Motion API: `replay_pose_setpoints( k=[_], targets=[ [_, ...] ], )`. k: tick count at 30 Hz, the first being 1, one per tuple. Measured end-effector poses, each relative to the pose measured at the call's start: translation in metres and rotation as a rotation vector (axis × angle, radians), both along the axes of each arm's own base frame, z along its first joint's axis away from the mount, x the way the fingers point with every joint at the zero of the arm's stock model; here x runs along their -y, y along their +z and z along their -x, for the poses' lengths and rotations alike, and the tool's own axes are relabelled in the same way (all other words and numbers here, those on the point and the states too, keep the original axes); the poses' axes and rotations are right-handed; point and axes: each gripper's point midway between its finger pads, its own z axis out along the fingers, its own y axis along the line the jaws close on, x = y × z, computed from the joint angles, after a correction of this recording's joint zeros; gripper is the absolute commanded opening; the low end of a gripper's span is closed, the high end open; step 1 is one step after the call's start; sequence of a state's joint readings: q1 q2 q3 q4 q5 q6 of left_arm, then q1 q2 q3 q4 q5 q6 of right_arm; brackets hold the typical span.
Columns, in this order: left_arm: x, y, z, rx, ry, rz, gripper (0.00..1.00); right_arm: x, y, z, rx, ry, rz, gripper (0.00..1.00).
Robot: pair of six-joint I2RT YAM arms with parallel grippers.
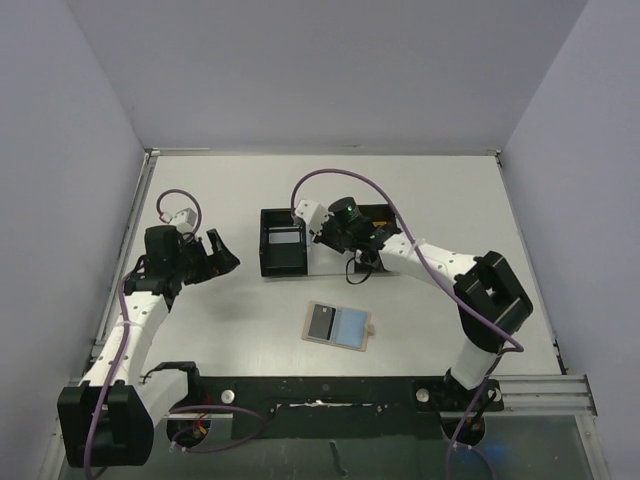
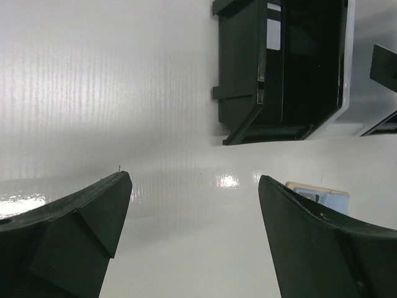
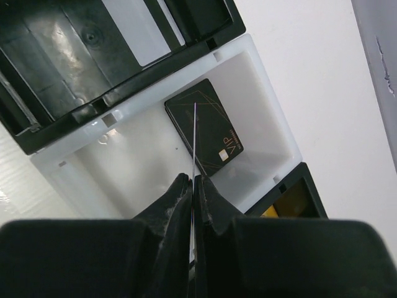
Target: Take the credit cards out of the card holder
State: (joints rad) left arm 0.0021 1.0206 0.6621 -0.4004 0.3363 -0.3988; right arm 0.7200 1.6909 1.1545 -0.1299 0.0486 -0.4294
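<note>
While the right claw (image 3: 193, 181) hangs over the tray (image 1: 264, 245), its fingers (image 3: 167, 205) are pressed together on a thin card (image 3: 194, 136). The card is seen edge-on, as a fine pale line rising from the fingertips.

Directly below, a black card (image 3: 217, 136) with gold lettering lies flat and slightly skewed on the floor of the white middle compartment (image 3: 276, 124). The black compartment on one side of it holds a pale card (image 3: 133, 31). The black compartment on the other side shows a yellow item (image 3: 279, 208), too little of which is visible to identify.

The card holder (image 1: 338, 326) lies opened flat on the bench (image 1: 420, 190). It sits nearer the arm bases than the tray, roughly midway between the two arms, and is touched by neither claw. Its tan border frames a dark panel on the left and a light blue panel on the right, as the overhead camera shows them.

The left claw (image 2: 195, 180) is held above bare bench to the left of the tray, its fingers spread wide apart with nothing between them. Its wrist camera looks toward the tray's dark end compartment, and a corner of the card holder shows just past one finger.
</note>
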Motion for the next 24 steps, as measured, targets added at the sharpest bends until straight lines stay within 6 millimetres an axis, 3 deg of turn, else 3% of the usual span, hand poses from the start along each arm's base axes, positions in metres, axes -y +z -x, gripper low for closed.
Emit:
replay_pose_setpoints(
  k=[9, 15, 22, 24],
  targets=[
    [-0.008, 0.009, -0.01, 0.068, 0.024, -0.042, 0.84, 0.004, -0.028, -0.028, 0.082, 0.075, 0.168, 0.0],
    [-0.008, 0.011, -0.012, 0.078, 0.022, -0.043, 0.83, -0.001, -0.035, -0.042, 0.123, 0.127, 0.23, 0.01],
    [-0.008, 0.011, -0.012, 0.081, 0.022, -0.042, 0.83, -0.004, -0.056, -0.053, 0.121, 0.188, 0.303, 0.07],
    [-0.008, 0.011, -0.012, 0.082, 0.021, -0.042, 0.84, -0.001, -0.062, -0.056, 0.106, 0.194, 0.322, 0.12]
  ],
)
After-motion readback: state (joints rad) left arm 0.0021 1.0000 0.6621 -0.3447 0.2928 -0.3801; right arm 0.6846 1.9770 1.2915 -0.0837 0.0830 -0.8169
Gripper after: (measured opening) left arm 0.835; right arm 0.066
